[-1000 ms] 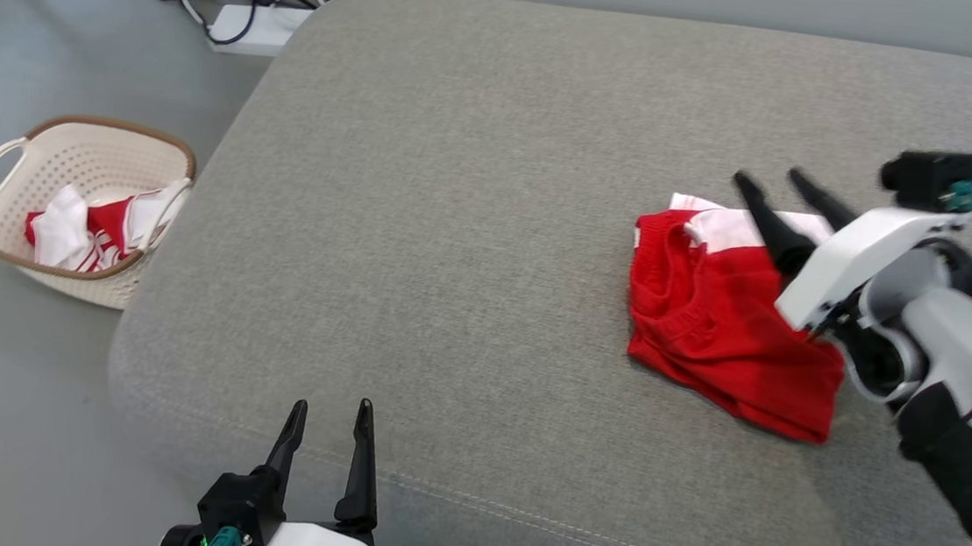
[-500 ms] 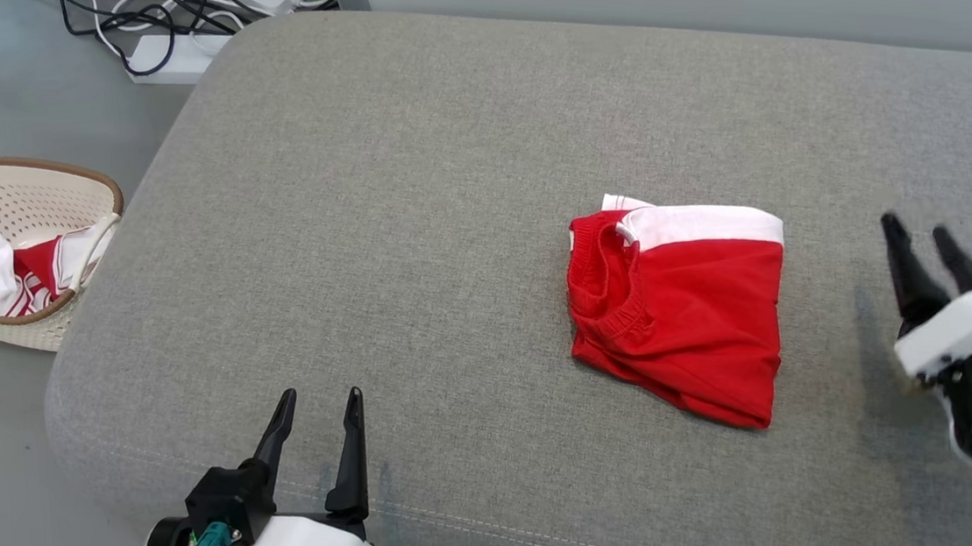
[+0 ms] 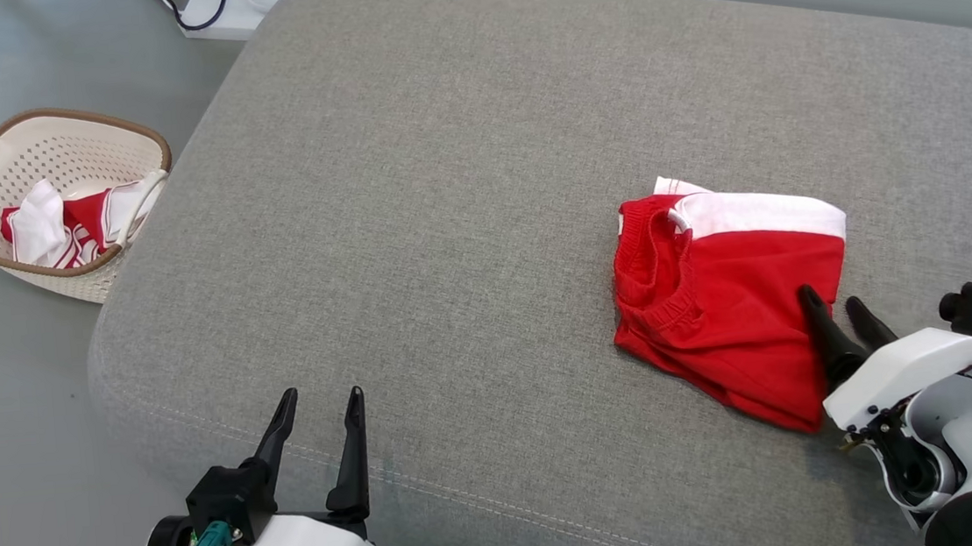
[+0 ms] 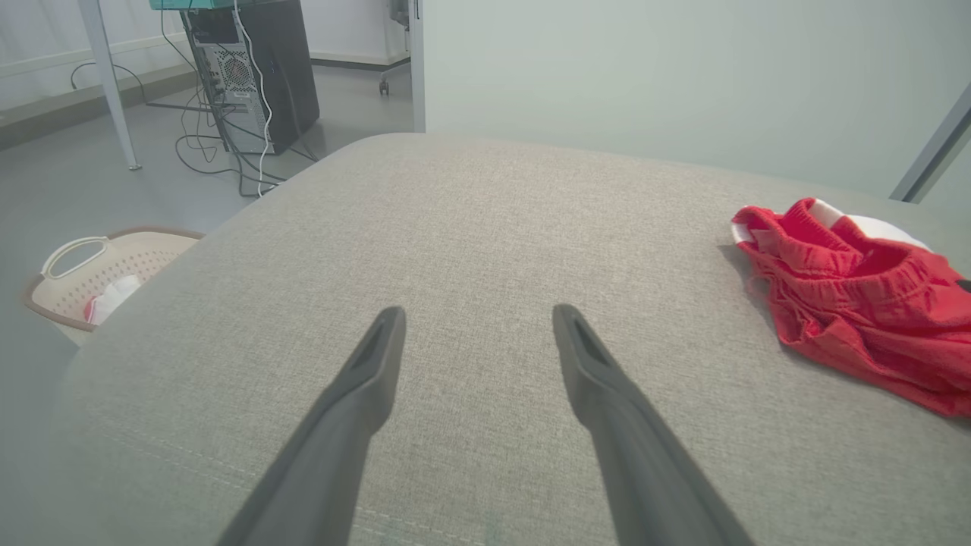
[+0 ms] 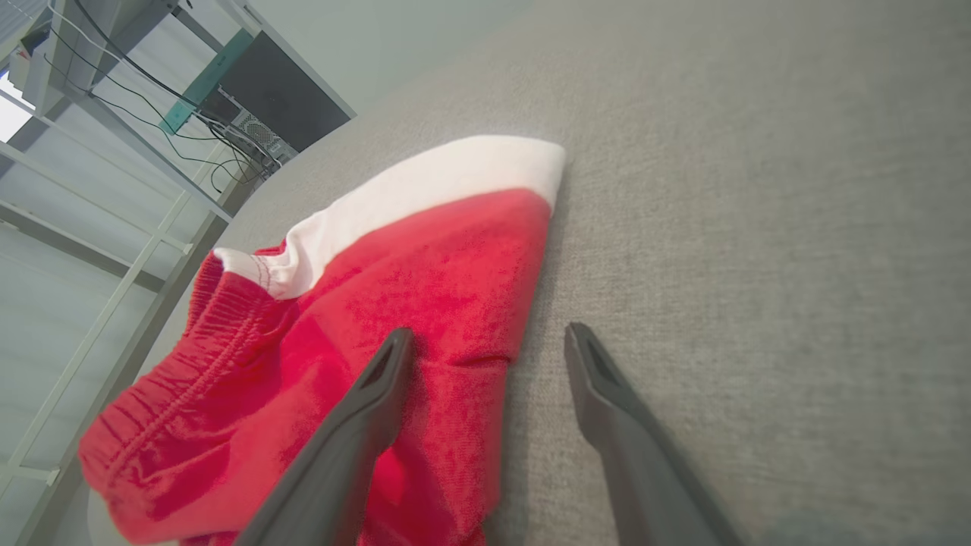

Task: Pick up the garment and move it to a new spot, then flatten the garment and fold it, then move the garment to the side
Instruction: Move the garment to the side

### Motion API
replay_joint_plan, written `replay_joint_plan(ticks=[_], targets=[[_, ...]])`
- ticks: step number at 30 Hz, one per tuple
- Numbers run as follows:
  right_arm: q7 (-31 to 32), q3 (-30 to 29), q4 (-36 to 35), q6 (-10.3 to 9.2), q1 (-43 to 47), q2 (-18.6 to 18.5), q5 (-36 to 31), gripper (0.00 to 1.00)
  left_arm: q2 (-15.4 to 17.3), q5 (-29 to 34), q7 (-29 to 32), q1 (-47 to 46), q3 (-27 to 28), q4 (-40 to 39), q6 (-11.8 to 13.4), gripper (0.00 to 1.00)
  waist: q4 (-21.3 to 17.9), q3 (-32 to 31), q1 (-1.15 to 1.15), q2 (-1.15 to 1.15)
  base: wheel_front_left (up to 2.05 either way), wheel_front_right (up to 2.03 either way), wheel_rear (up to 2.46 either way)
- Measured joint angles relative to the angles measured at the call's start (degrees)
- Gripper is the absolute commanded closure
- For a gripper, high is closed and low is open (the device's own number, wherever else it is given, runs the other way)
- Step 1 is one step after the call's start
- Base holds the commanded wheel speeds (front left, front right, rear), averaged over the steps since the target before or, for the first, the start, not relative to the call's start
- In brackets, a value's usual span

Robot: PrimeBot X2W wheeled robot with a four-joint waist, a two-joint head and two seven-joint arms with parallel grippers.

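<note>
Folded red-and-white shorts (image 3: 726,305) lie on the right of a grey cushion (image 3: 443,180), the empty right gripper (image 3: 828,296) with spread fingers straddling their right edge, the left gripper (image 3: 321,393) likewise spread and empty at the cushion's front.

Right gripper (image 3: 829,297) changes place: second ago above far, white-banded part of garment (image 3: 718,305); half second ago over bare cushion (image 3: 443,180), well right of garment; now at garment's near right edge, one finger over red cloth, other over cushion. Head view itself shifts with camera, so basket (image 3: 69,285) sits elsewhere in frame.
</note>
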Motion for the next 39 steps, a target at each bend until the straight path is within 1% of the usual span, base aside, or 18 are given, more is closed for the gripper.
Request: replay_joint_plan(ticks=[8, 9, 10, 11, 12, 13, 14, 15, 19, 21, 27, 33, 36, 39], targets=[[2.0, 2.5, -0.1, -0.01, -1.5, 0.2, 2.4, 0.0, 0.0, -0.6, 0.0, 0.0, -0.8, -0.3, 0.1, 0.0, 1.0, 0.9, 0.0, 0.0, 0.0, 0.0, 0.0], [2.1, 2.8, -0.1, -0.01, -1.7, 0.3, 2.7, 0.01, 0.0, -0.6, 0.0, 0.0, -0.9, -0.3, 0.1, 0.0, 1.1, 0.9, 0.0, 0.0, 0.0, 0.0, 0.0], [2.3, 2.9, -0.1, -0.01, -1.8, 0.4, 3.3, 0.12, 0.0, -0.6, 0.0, 0.0, -0.9, -0.3, 0.1, 0.0, 1.1, 0.9, 0.0, 0.0, 0.0, 0.0, 0.0], [2.5, 3.2, 0.0, -0.02, -1.9, 0.3, 3.4, 0.31, 0.0, -0.7, 0.0, 0.0, -0.9, -0.3, 0.1, 0.0, 1.2, 1.0, 0.0, 0.0, 0.0, 0.0, 0.0], [2.9, 3.5, 0.0, -0.01, -2.0, 0.3, 3.5, 0.44, 0.0, -0.9, 0.0, 0.0, -1.0, -0.3, 0.1, 0.0, 1.3, 1.0, 0.0, 0.0, 0.0, 0.0, 0.0], [3.5, 3.7, 0.1, -0.01, -2.3, 0.4, 4.2, 0.68, 0.0, -0.9, 0.0, 0.0, -1.0, -0.3, 0.1, 0.0, 1.3, 0.9, 0.0, 0.0, 0.0, 0.0, 0.0], [3.8, 4.3, 0.2, -0.01, -2.6, 0.4, 4.8, 0.81, 0.0, -0.9, 0.0, -0.1, -1.0, -0.3, 0.1, 0.0, 1.3, 0.9, 0.0, 0.0, 0.0, 0.0, 0.0], [3.8, 4.8, 0.3, -0.01, -2.7, 0.5, 4.9, 1.0, 0.0, -0.9, 0.0, -0.1, -1.0, -0.3, 0.1, 0.0, 1.3, 0.8, 0.0, 0.0, 0.0, 0.0, 0.0], [3.2, 5.2, 0.3, -0.01, -2.8, 0.9, 5.8, 1.0, 0.0, -0.9, 0.0, -0.1, -0.9, -0.3, 0.1, 0.0, 1.2, 0.7, 0.0, 0.0, 0.0, 0.0, 0.0], [1.7, 5.3, 0.3, -0.01, -2.8, 0.9, 6.1, 1.0, 0.0, -0.9, 0.0, -0.1, -0.7, -0.3, 0.1, 0.0, 0.9, 0.5, 0.0, 0.0, 0.0, 0.0, 0.0], [-1.8, 6.4, 1.8, 0.01, -2.5, 0.9, 6.3, 1.0, 0.0, 0.6, 0.0, -0.1, 0.1, -0.6, -0.3, 0.0, -1.5, -0.7, 0.0, 0.0, 0.0, 0.0, 0.0], [-3.9, 6.7, 1.8, 0.01, -2.1, 0.8, 6.3, 1.0, 0.0, 2.0, 0.0, -0.1, 0.3, -0.8, -1.2, 0.0, -6.2, -2.0, 0.0, 0.0, 0.0, 0.0, 0.0], [-4.3, 6.9, 2.2, 0.01, -1.1, 0.8, 6.0, 1.0, 0.1, 2.4, 0.0, -0.2, 0.4, -0.8, -2.0, 0.0, -9.4, -2.6, 0.0, 0.0, 0.0, 0.0, 0.0], [-4.8, 7.2, 2.2, 0.01, -0.5, 1.0, 5.6, 1.0, 0.1, 2.6, 0.0, -0.3, 0.5, -0.6, -2.0, 0.0, -13.0, -3.1, 0.0, 0.0, 0.0, 0.0, 0.0]])
